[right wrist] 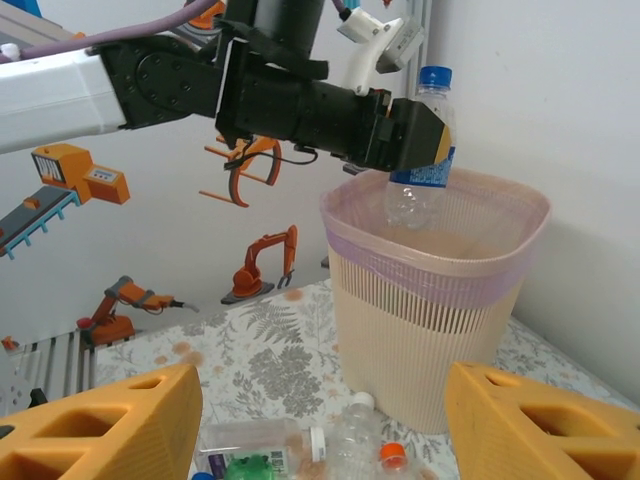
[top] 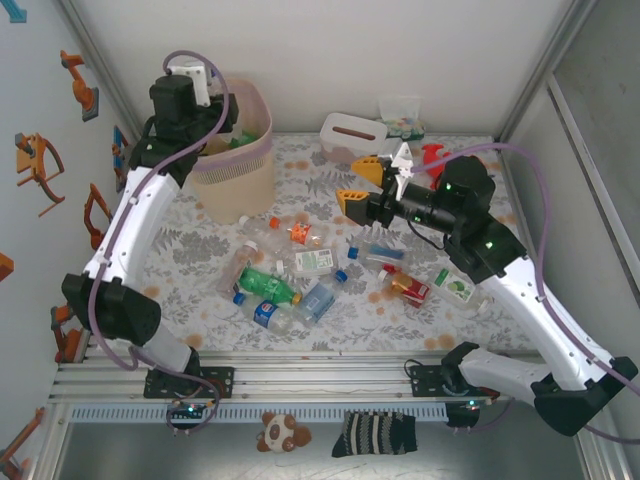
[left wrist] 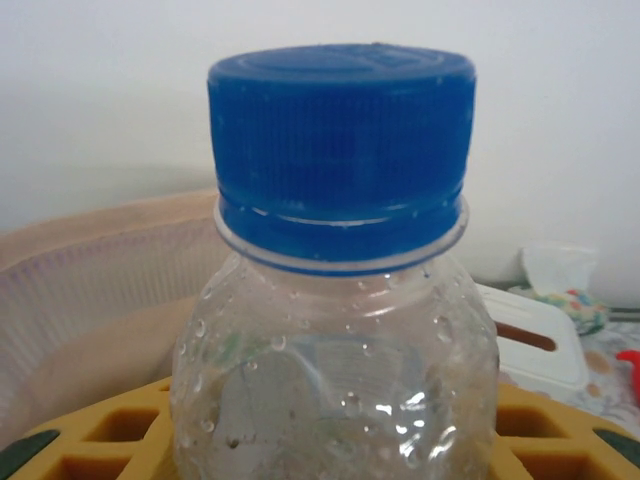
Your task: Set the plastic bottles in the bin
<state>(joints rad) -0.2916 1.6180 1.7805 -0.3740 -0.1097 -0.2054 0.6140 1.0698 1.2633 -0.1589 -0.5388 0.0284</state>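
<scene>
Top camera looks down; right wrist faces the bin (right wrist: 420,340).

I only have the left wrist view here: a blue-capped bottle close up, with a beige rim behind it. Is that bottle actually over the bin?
Observer: Yes. In the right wrist view the left gripper holds the blue-capped bottle upright over the mouth of the bin.
Operator: What is the other arm doing?
Observer: The right gripper hangs above mid-table, jaws apart, with nothing between them.
Operator: How much is left to clear?
Observer: About ten bottles lie scattered on the table between the arms.
</scene>
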